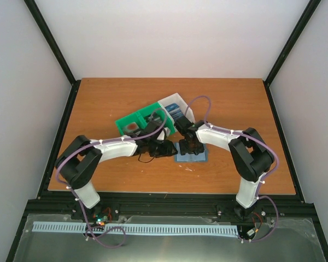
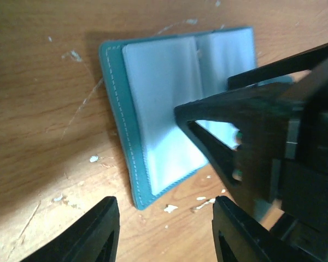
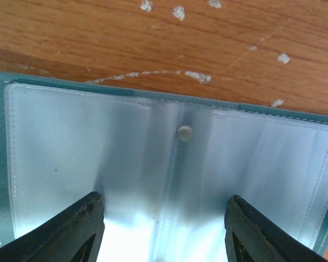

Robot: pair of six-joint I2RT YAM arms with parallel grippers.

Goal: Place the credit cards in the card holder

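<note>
- Green bin (image 1: 132,121): a moulded plastic bin with compartments on the wooden table (image 1: 98,103), left of centre. The left arm crosses its near side and hides part of it.
- Left gripper (image 2: 167,229): two black wedge-shaped fingers stand apart with only bare wood between them. It holds nothing. It hovers at the near left corner of the card holder. Only the fingertips show in the wrist view.
- White bin (image 1: 181,102): just right of the green one, toward the far side. Dark and blue shapes (image 1: 172,113) lie inside, too small to name.
- Card holder (image 2: 153,109): it lies opened flat near the middle of the table, inside facing up. The long axis runs left to right. The teal cover has pale stitching along the edge. Glossy clear-blue sleeves sit on either side of a spine with a small round stud (image 3: 183,132). From above, the right gripper covers its far edge.
- Right gripper (image 3: 164,229): black fingers spread wide over the sleeves, gripping nothing. Whether the tips touch the plastic cannot be told. The fingers are cut off at the picture's edge.
</note>
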